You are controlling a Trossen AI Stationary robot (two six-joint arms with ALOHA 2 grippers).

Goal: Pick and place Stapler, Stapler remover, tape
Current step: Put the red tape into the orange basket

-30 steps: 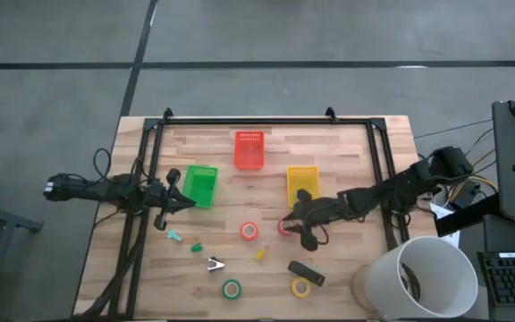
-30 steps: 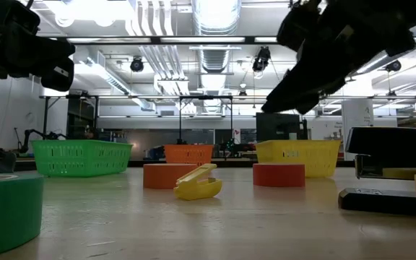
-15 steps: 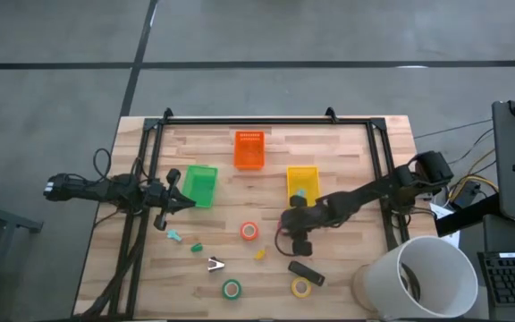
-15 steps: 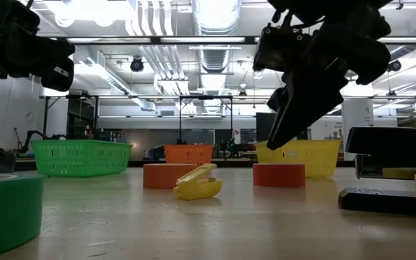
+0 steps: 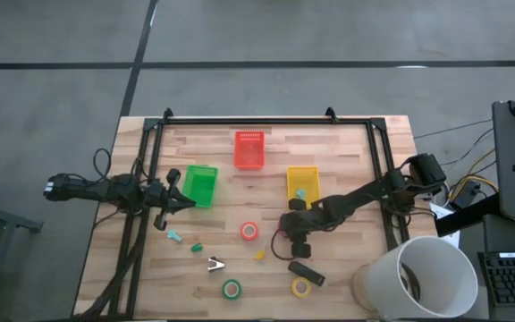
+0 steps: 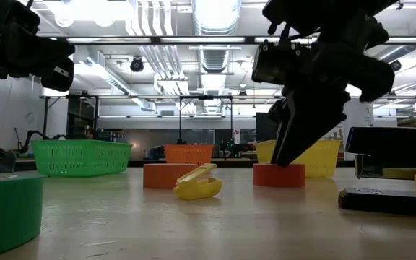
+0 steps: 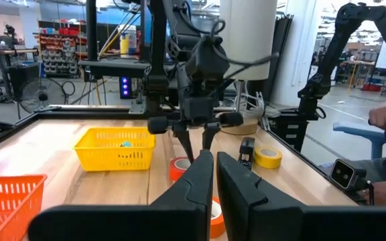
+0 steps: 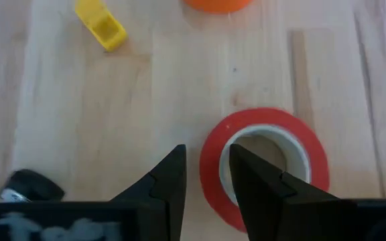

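Note:
A red tape roll (image 8: 263,164) lies flat on the table under my right gripper (image 8: 206,150). The gripper is open and points down (image 6: 280,155), with one finger outside the roll's wall and the other over its centre hole. An orange-red tape (image 5: 249,231), a green tape (image 5: 232,289) and a yellow tape (image 5: 301,287) also lie flat. The black stapler (image 5: 305,272) rests nearer the table's near edge. Small staple removers lie about: yellow (image 8: 100,23), teal (image 5: 175,236), green (image 5: 197,247) and silver (image 5: 215,264). My left gripper (image 5: 186,201) waits shut beside the green basket. My right gripper comes from above, pointing down, its fingers (image 8: 169,181) astride the red tape's wall (image 8: 213,161) on one side of the ring. I cannot tell whether the fingers touch the roll, which lies flat on the table.
A green basket (image 5: 200,185), a red basket (image 5: 249,150) and a yellow basket (image 5: 302,183) stand in the far half; the yellow one holds a small teal piece. A white bucket (image 5: 423,277) stands at the near right corner. Black frame rails (image 5: 141,206) border the table.
My right gripper has moved down and slightly toward the table's left and near edges, tipping to point downward, and now stands over the red tape roll. The tape and other objects have stayed where they were.

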